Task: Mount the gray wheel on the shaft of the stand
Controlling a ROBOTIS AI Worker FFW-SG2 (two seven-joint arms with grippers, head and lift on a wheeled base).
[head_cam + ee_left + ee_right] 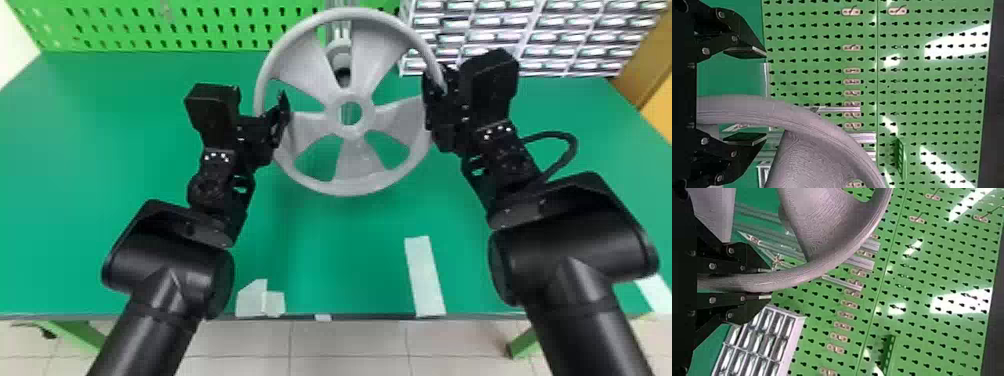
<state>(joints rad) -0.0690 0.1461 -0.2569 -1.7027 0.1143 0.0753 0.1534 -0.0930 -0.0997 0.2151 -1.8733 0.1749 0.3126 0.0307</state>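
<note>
Wheel (360,165): in the head view, up between the two grippers, its face turned to the camera, above the table (325,240); not on the shaft of the stand
Hub (350,132): open hole, with green and some gray stripes visible through it
Stand (340,47): behind the wheel, part of it seen between two upper spokes, with a dark round part just above the hub
Left gripper (284,117): at the wheel's left side, by the rim
Right gripper (434,92): at the wheel's right side, on the rim
Drawers (480,37): at the back of the table on the right, beyond the right gripper
Pegboard (175,30): green, along the back
White strip (424,275): flat on the table near its front edge, between the arms
White scraps (251,300): at the front edge, just beside the left arm
Left gripper (766,96): in the left wrist view, jaws spread wide, the rim passing between them, nearer one jaw than the other
Right gripper (770,284): in the right wrist view, jaws pinching the rim from both sides
Metal rails (865,262): in that same view, behind the wheel, in front of the pegboard
</note>
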